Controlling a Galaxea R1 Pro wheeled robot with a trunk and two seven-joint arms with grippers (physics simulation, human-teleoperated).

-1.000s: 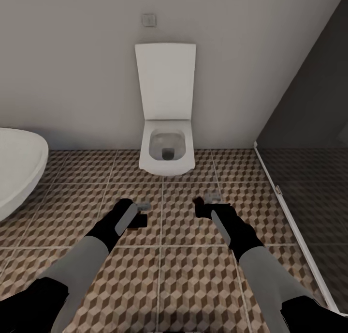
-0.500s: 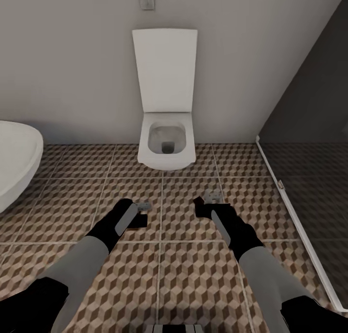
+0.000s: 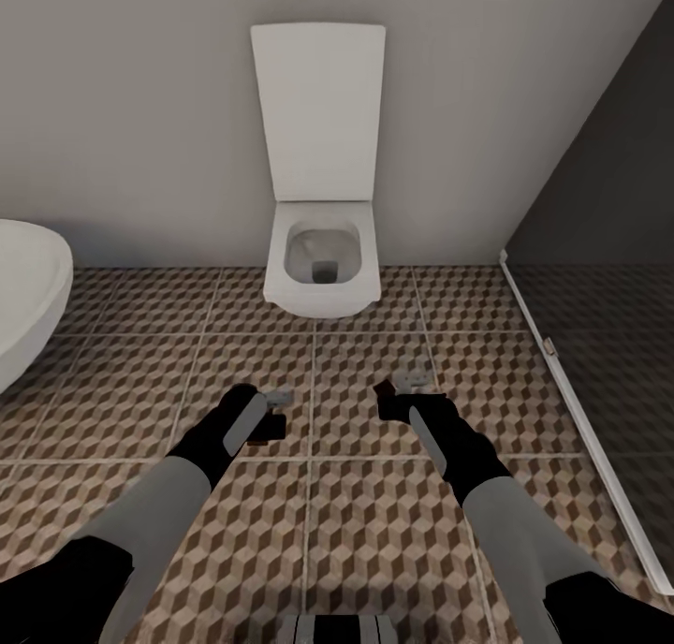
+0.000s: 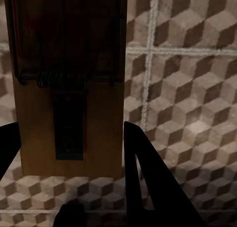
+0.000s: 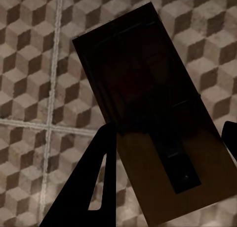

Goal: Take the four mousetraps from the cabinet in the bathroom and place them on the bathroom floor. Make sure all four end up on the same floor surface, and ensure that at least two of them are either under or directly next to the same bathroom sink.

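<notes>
My left gripper (image 3: pixel 269 414) is shut on a mousetrap (image 4: pixel 98 113), a tan wooden board with a black wire spring, held between the dark fingers (image 4: pixel 145 177). My right gripper (image 3: pixel 391 395) is shut on a second mousetrap (image 5: pixel 133 73), which sits tilted between its fingers (image 5: pixel 96 182). Both traps hang a little above the cube-pattern bathroom floor (image 3: pixel 356 532), side by side in front of me. The cabinet is out of view.
A white toilet (image 3: pixel 321 260) with its lid up hangs on the wall straight ahead. A white bathroom sink curves in at the left. The dark shower area behind a white threshold strip (image 3: pixel 580 419) runs along the right.
The whole picture has shifted: the toilet now sits higher and looks slightly larger, and the sink has slid left. Both arms keep the same pose and hold.
</notes>
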